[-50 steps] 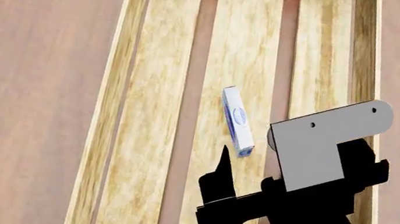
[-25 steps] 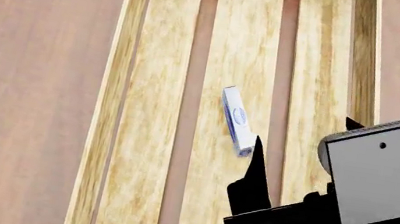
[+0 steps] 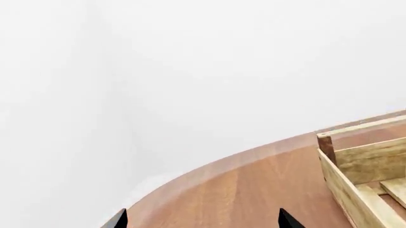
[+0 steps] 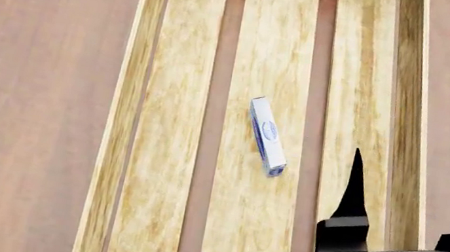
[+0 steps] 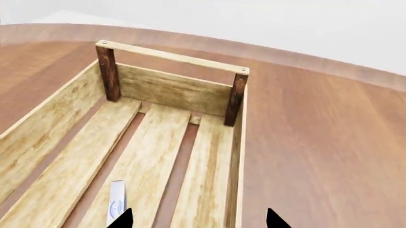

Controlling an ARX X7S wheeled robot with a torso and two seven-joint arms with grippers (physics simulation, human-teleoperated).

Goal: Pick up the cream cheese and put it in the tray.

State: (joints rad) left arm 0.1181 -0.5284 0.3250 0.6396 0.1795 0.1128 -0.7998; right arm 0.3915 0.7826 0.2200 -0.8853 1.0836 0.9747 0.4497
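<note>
Withdrawn since the earlier frames: right black two-fingered gripper (image 4: 415, 186), shifted from just beside the box toward the tray's right wall and the head view's lower edge; box unmoved.

Item: cream cheese, a small thin white rectangular box with a blue oval logo (image 4: 267, 136), lying on the middle slat, askew to the grain, touched by nothing.

Container: tray, a long pale-wood slatted crate with dark corner posts and end rails (image 5: 171, 56); contents, the box only.

Right gripper: jaws spread wide, nothing between them. Left gripper (image 3: 201, 219): only two fingertips shown, held apart, empty, over the brown table (image 3: 254, 190) beside the crate.

Step judged: placement done, release complete, retreat in hand. Next move judged: the arm to be lifted clear of the wall without brushing the box.
</note>
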